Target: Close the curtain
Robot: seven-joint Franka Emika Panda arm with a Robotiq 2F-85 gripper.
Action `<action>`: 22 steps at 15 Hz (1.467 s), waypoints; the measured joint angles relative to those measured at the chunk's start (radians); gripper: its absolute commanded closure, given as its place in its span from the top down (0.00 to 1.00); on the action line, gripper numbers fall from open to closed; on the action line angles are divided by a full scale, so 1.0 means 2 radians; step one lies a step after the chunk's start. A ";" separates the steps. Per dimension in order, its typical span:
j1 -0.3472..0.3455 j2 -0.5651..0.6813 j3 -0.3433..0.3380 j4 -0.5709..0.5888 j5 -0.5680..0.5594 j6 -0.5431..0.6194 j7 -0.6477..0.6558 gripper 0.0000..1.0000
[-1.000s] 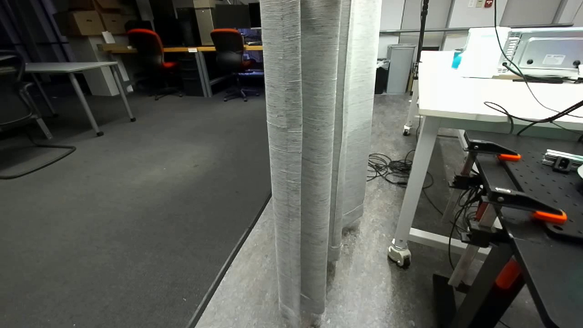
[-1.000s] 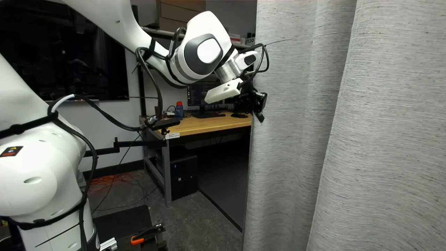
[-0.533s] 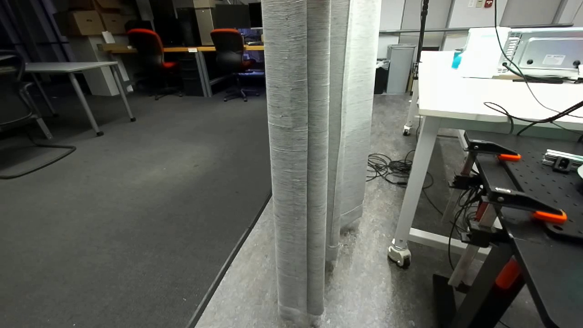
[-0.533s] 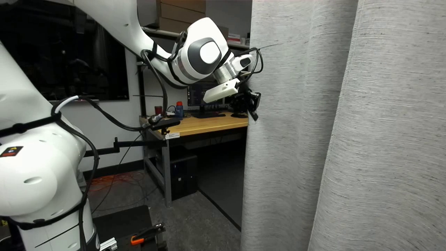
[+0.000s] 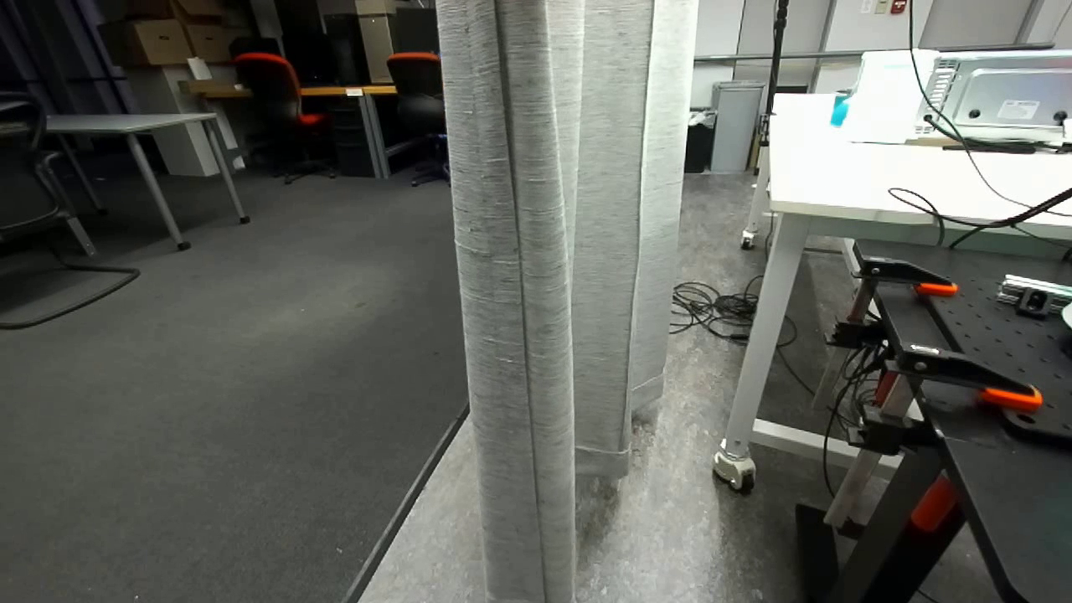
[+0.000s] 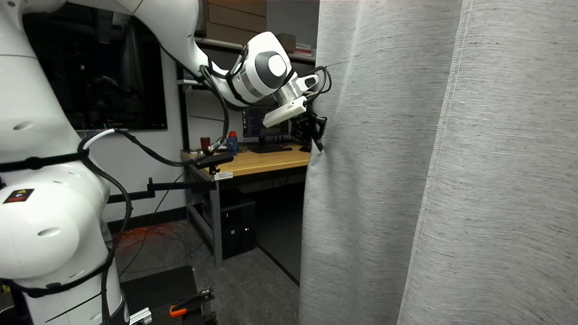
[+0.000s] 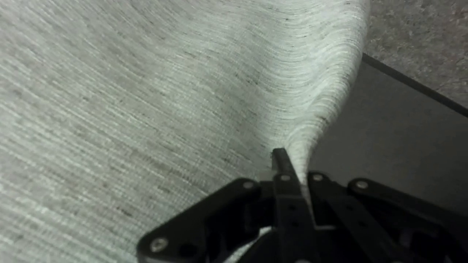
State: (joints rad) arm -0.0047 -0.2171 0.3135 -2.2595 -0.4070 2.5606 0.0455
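The light grey curtain hangs in tall vertical folds near the floor. In an exterior view the curtain fills the right side. My gripper is at its free edge, and the cloth is drawn to a point there. In the wrist view the curtain covers the left and top. Its edge narrows into the gap between my fingers, and my gripper is shut on it. The left finger lies in front of the cloth. The tip of the right finger is hidden behind the curtain's edge.
A wooden desk with a monitor stands behind the arm. A white workbench and a black table with orange-handled clamps stand beside the curtain. Black cables lie on the floor. A dark floor strip runs beside the curtain.
My gripper has moved left in an exterior view, and the curtain's edge has moved with it. The nearest folds have shifted and spread, covering more of the background. The arm has folded back.
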 measured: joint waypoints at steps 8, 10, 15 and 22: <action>0.054 0.063 0.018 0.078 -0.109 -0.075 0.049 0.00; 0.072 0.073 0.022 0.092 -0.138 -0.098 0.061 0.00; 0.117 0.096 0.030 0.121 -0.205 -0.157 0.077 0.00; 0.163 0.109 0.038 0.145 -0.231 -0.192 0.044 0.00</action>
State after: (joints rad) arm 0.3217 0.0003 0.3890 -1.9702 -0.8690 2.1767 0.1336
